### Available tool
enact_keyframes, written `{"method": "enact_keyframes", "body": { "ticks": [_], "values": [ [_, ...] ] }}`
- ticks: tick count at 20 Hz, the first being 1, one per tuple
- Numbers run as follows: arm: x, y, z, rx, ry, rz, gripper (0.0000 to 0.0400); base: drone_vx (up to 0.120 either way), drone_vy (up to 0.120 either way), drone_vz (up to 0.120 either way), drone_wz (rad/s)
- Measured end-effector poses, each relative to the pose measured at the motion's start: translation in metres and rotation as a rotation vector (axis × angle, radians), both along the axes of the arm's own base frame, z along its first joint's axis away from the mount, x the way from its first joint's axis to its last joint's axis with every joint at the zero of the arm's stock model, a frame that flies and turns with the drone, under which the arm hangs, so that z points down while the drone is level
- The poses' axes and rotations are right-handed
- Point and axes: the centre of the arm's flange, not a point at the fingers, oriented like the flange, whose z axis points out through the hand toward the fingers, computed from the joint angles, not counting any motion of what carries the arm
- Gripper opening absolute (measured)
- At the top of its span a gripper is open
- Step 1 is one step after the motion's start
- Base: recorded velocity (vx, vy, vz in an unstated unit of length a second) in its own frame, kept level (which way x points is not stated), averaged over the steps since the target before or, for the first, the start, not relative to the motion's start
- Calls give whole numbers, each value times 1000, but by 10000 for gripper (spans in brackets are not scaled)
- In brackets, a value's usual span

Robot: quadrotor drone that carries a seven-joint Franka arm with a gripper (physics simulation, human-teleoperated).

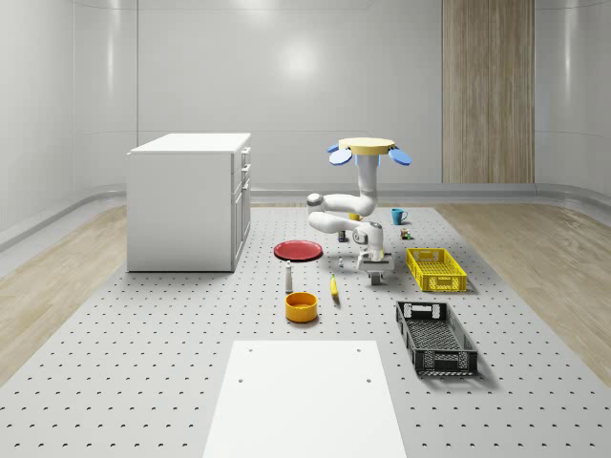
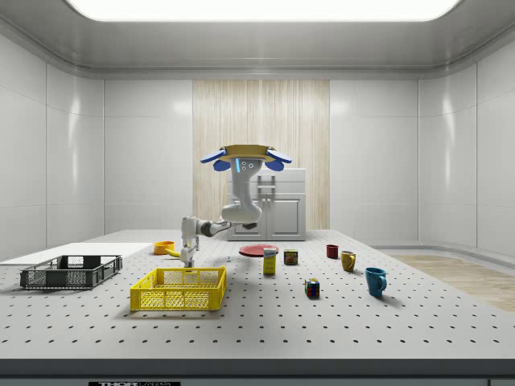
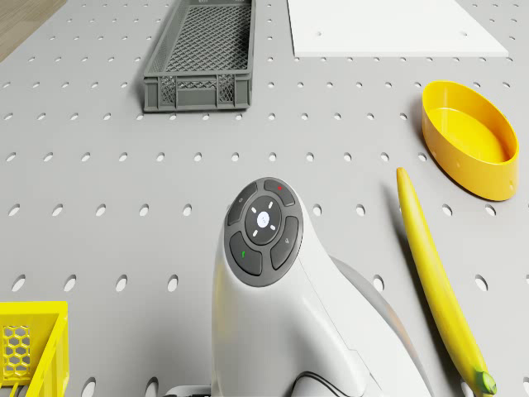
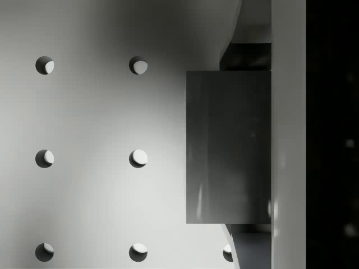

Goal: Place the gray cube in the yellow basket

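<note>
Gray cube (image 4: 229, 147): seen close in the wrist view, sitting at the gripper (image 1: 378, 277) with finger parts above and below it in that picture. Whether the fingers pinch it or merely straddle it, I cannot tell; whether it rests on the perforated table (image 1: 172, 334) or is just lifted is likewise unclear.

Gripper: low over the table, just beside the yellow basket (image 1: 435, 268), on the whole-scene view's left of it.

Drone (image 1: 368, 149): hovering above the table's middle, arm (image 1: 346, 212) folded downward and forward.

Yellow basket: open-topped and apparently empty, near the table's edge on the whole-scene view's right; a corner of it shows in the drone view (image 3: 33, 351).

Neighbours: banana (image 1: 334, 286), yellow bowl (image 1: 301, 306), red plate (image 1: 298, 250), dark gray crate (image 1: 435, 337), white board (image 1: 305, 396) at the near edge; cups and small cubes lie farther off.

Step in hand, as judged: grasping the cube, or the start of the lift.

Next move calls for: a firm hold confirmed, a lift clear of the basket's wall, a short carry sideways over it, then release inside.
</note>
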Motion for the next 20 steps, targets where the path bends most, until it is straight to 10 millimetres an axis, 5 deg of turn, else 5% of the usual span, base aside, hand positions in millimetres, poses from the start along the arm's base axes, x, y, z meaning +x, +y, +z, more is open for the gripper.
{"method": "enact_keyframes", "body": {
  "ticks": [9, 14, 20],
  "values": [
    [0, 0, -10, 0, 0, 0, 252, 0, 0, 0, 0],
    [0, 0, -26, 0, 0, 0, 251, -16, 8, 112, 0],
    [0, 0, -33, 0, 0, 0, 251, -120, 120, 120, 0]
  ]
}}
